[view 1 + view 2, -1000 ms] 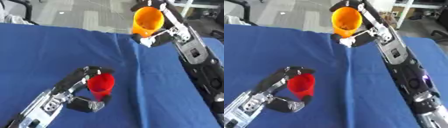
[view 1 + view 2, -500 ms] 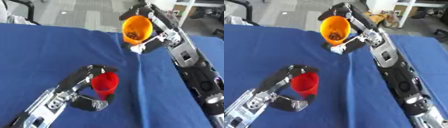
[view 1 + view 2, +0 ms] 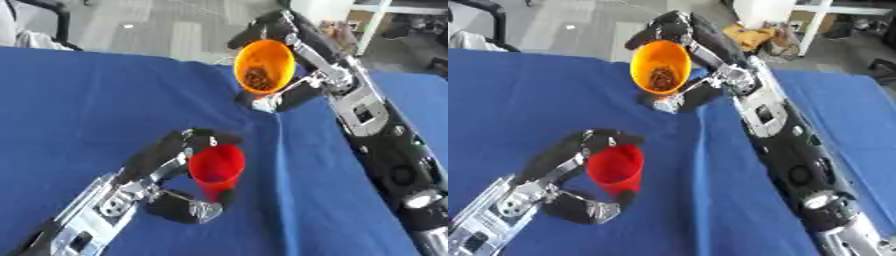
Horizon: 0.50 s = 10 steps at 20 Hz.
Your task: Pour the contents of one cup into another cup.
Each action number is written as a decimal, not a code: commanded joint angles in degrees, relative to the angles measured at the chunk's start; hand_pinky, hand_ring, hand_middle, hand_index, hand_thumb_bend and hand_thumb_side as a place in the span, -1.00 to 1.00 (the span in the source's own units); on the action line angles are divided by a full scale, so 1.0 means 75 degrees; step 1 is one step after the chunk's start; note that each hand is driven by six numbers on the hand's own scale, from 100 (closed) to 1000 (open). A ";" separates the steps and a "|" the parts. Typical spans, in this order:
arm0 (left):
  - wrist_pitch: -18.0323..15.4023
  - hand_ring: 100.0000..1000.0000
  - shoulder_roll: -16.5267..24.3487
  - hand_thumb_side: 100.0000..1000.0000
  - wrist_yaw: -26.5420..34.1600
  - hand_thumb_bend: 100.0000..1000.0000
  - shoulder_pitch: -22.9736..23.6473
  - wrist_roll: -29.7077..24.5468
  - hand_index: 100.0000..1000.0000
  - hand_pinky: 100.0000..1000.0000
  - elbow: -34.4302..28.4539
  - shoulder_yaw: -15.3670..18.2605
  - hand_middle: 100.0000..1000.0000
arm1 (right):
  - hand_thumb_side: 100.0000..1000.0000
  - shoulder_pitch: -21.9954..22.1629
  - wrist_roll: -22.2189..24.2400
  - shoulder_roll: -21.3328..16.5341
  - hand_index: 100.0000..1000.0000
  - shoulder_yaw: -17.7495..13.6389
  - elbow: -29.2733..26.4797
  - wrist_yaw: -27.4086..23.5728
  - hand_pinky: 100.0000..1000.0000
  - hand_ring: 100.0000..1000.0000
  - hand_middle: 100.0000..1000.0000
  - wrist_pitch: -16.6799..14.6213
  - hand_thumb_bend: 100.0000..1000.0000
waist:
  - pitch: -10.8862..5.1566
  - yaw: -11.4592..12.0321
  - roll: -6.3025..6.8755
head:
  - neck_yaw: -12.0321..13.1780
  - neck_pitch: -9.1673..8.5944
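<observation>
We found the orange cup (image 3: pixel 263 66) lifted off the blue table (image 3: pixel 79 100), tipped so its mouth faced the camera and down toward the left. Brown bits lay in a clump inside it; the right eye view showed them against the lower wall, the left eye view more toward the lower left of the opening. The right hand (image 3: pixel 697 60) held this cup, fingers curled over its far rim and the thumb tucked under its base.

The red cup (image 3: pixel 616 168) was held roughly upright above the table, near and to the left of the orange one and well apart from it. The left hand (image 3: pixel 171 180) was wrapped round it: fingers curved across the back rim, thumb closing on the foot. We could not see anything inside the red cup in either view.

The right forearm ran from the lower right corner up to the orange cup and covered much of the table's right side. In the right eye view some yellowish clutter (image 3: pixel 759 37) showed on the grey floor (image 3: pixel 579 25) behind the hand; the left eye view caught only a scrap of it.
</observation>
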 commanded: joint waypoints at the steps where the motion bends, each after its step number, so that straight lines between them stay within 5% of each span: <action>1: 0.0011 -0.69 -0.0034 -0.50 0.0052 -1.00 -0.0164 -0.0056 0.80 -0.87 -0.0187 -0.0003 -0.14 | -1.00 -0.0189 -0.0262 -0.0063 0.47 0.0019 -0.0228 0.0367 -0.26 -0.47 -0.21 -0.0004 -0.93 | -0.0157 0.0011 0.0037 | -0.0010 0.0028; 10: 0.0071 -0.69 -0.0065 -0.51 0.0124 -1.00 -0.0202 -0.0183 0.80 -0.87 -0.0205 -0.0018 -0.14 | -1.00 -0.0243 -0.0900 -0.0089 0.49 0.0049 -0.0780 0.1491 -0.16 -0.51 -0.12 -0.0004 -0.88 | -0.0160 0.0026 0.0045 | -0.0035 0.0001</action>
